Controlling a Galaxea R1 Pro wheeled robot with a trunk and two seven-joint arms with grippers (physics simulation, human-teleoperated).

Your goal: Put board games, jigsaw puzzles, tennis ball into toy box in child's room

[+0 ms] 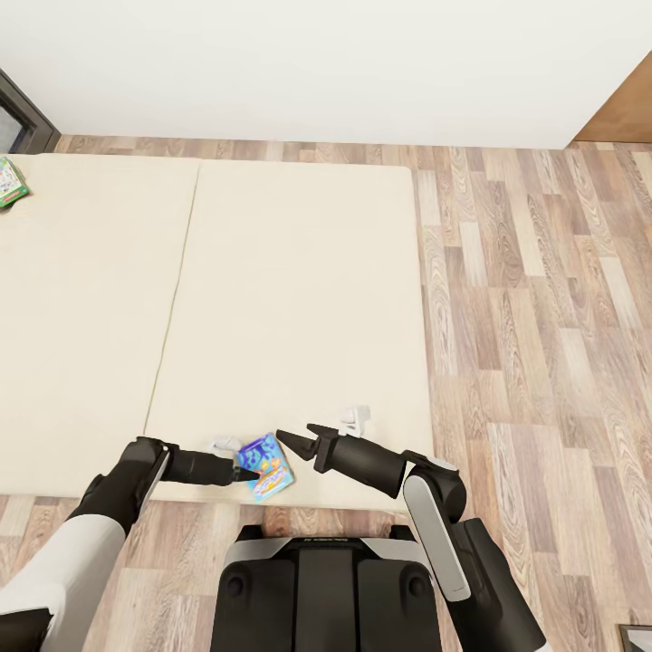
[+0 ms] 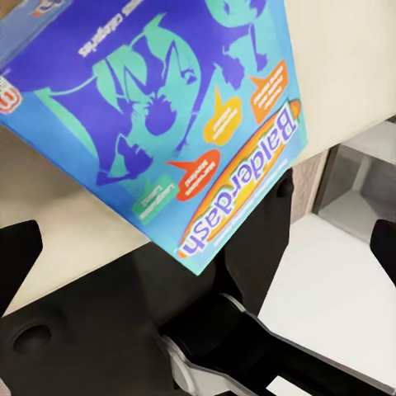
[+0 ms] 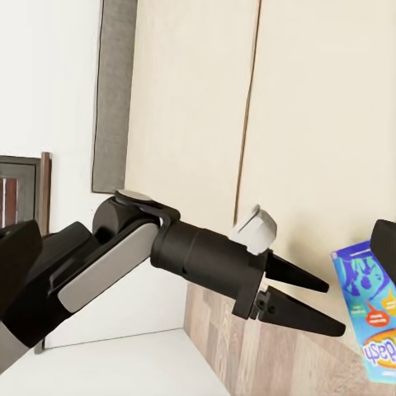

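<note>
Resting on beige bed (image 1: 299, 299) | blue board game (image 1: 266, 466) | wood-plank floor (image 1: 543, 344)

Green board game (image 1: 11, 182) cut by frame edge.

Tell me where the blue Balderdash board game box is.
In the head view, the blue Balderdash box lies on the beige bed near its front edge, between both grippers.

Blue board game (image 1: 268, 466) with teal figures and purple lettering; beige bed (image 1: 226, 308).
</note>
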